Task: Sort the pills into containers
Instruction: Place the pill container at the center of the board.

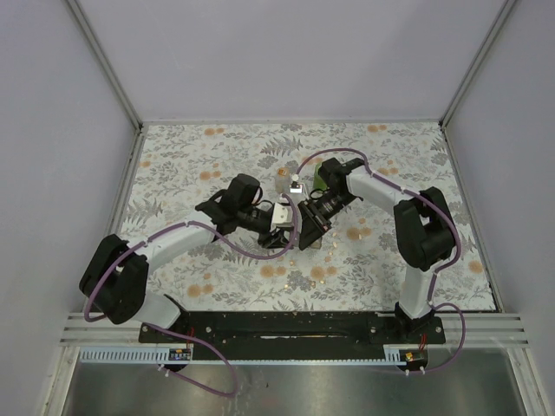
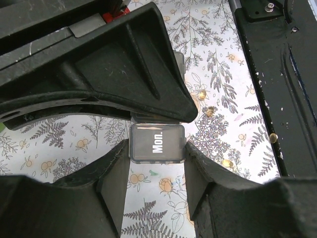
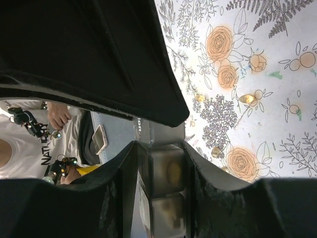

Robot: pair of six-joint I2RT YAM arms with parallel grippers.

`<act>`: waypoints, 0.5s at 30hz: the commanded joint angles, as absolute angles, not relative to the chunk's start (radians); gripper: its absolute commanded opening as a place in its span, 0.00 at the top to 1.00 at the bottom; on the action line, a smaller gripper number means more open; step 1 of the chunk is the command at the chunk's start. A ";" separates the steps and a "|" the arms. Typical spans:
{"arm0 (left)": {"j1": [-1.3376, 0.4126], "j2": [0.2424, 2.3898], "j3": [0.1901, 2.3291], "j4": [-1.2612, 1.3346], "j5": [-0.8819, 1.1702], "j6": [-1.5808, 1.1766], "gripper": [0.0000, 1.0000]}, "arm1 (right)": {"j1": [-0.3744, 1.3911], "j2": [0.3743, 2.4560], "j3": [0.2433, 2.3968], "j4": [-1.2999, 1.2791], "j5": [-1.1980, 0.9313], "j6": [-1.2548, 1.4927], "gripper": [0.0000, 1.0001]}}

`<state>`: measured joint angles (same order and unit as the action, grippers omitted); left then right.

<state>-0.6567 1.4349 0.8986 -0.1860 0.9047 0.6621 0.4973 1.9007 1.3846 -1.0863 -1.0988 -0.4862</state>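
A translucent grey pill organizer (image 1: 291,227) hangs between both grippers at the table's middle. In the left wrist view its end lid marked "Mon." (image 2: 157,143) sits pinched between the tips of my left gripper (image 2: 157,151), with the right gripper's black body just above it. My right gripper (image 3: 160,166) is shut on the organizer's sides (image 3: 167,171); a yellow pill (image 3: 174,171) shows through one compartment wall. Loose amber pills (image 2: 210,111) lie on the floral cloth to the right of the organizer, a few of these pills (image 3: 247,99) showing in the right wrist view too.
A small white object (image 1: 297,184) and a green item (image 1: 321,180) lie just behind the grippers. Another pill (image 2: 273,138) rests by the black base rail (image 2: 277,74). Grey walls close off the table on three sides.
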 commanded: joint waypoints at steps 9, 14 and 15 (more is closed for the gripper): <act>-0.652 1.434 0.948 -0.255 0.962 0.663 1.00 | 0.503 1.851 1.394 -1.018 -1.084 -0.480 0.58; -0.652 1.431 0.934 -0.253 0.983 0.687 1.00 | 0.496 1.891 1.439 -1.123 -1.166 -0.554 0.40; -0.652 1.431 0.930 -0.247 0.979 0.686 1.00 | 0.492 1.901 1.448 -1.147 -1.179 -0.570 0.38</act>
<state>-0.6544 1.4395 0.9154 -0.2386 0.9222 0.6758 0.4973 1.8832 1.3849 -1.0737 -1.1053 -0.4854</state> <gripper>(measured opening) 0.473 0.570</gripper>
